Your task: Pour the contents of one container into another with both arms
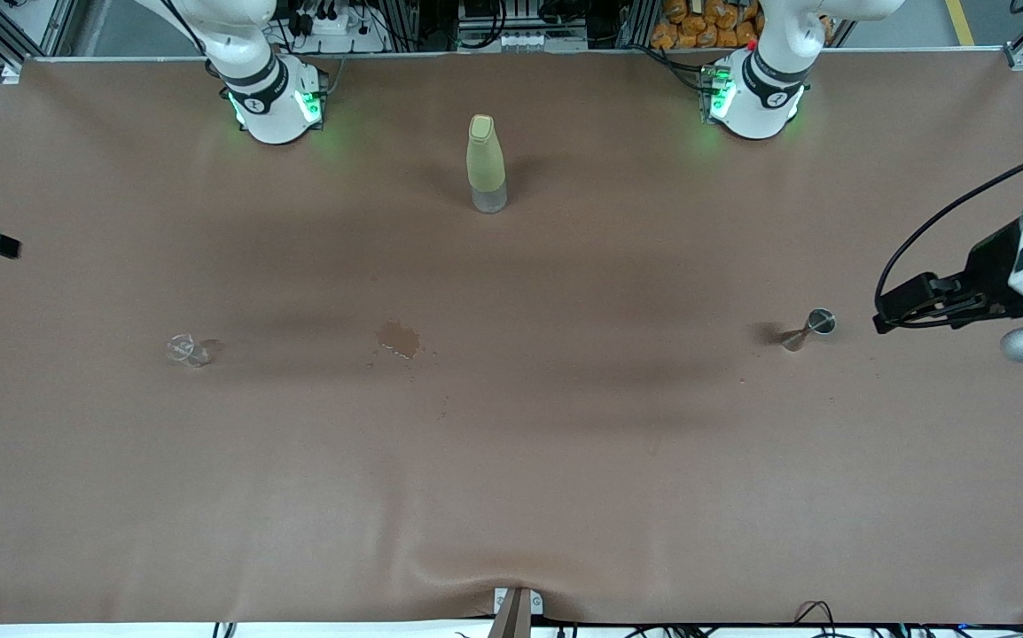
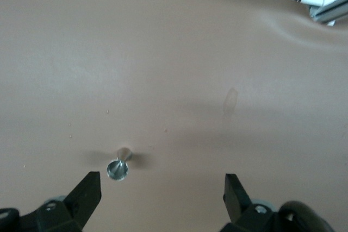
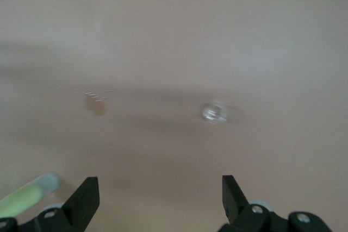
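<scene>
Gaping wide and empty, the left gripper (image 2: 161, 191) shows its two black fingers (image 2: 87, 191) along the lower edge of the left wrist view, with bare brown table (image 1: 511, 461) between them. The small metal jigger (image 2: 118, 168) stands on the cloth just inside one finger's tip, untouched, throwing a short shadow. In the front view that jigger (image 1: 815, 326) sits at centre right of the frame, and the left gripper (image 1: 884, 315) hangs just beside it at the right edge, over the left arm's end of the table.

Right gripper (image 3: 160, 196): jaws likewise spread apart, holding nothing, fingers (image 3: 84, 199) at the lower edge of its wrist view. The tiny clear cup (image 3: 213, 113) shows as a faint pale ring right of centre there, well apart from the fingers. In the front view the cup (image 1: 185, 349) rests at centre left of the frame, toward the right arm's end of the table; only a dark bit of that arm's hardware shows at the left edge.

Between cup and jigger, a dark wet stain (image 1: 398, 338) marks the cloth. A tall pale yellow-green bottle (image 1: 485, 164) stands upright at upper centre, between the two arm bases.
</scene>
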Controlling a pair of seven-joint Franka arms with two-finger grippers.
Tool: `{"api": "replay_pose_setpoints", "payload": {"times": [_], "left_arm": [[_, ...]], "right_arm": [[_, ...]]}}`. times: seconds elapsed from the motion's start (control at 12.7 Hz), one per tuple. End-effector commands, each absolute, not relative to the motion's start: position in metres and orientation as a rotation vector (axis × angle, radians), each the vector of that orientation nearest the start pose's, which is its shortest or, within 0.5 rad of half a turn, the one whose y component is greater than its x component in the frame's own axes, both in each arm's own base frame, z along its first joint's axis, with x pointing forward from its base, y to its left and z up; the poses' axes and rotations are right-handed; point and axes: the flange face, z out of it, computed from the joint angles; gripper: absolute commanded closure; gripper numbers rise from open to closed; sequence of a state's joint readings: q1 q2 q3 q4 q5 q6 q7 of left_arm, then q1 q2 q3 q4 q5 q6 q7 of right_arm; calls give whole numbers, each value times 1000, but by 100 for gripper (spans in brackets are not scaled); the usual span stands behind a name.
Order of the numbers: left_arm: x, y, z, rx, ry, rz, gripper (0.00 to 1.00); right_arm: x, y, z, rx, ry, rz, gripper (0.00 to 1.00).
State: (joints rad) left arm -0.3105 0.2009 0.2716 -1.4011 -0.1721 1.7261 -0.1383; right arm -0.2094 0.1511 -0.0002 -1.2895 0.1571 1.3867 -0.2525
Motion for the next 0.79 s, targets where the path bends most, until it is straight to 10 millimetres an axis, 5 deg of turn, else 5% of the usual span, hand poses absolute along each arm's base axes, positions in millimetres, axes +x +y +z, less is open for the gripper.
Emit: {"api": "replay_pose_setpoints", "payload": {"times": [0.0,0.16,0.39,0.71], "left_arm": [[605,-43,605,-3277,-217,-259,0],[604,-56,603,-3284,-161,-246,0],[597,-62,600,-3193,-183,-186,0],[598,-55,604,-3187,-194,-197,0]], "right_arm": [[540,-95,676,-3043,0,86,0],[514,-88,686,-3044,195,90,0],[507,-93,684,-3046,248,60,0],[508,-96,645,-3038,238,5,0]]}}
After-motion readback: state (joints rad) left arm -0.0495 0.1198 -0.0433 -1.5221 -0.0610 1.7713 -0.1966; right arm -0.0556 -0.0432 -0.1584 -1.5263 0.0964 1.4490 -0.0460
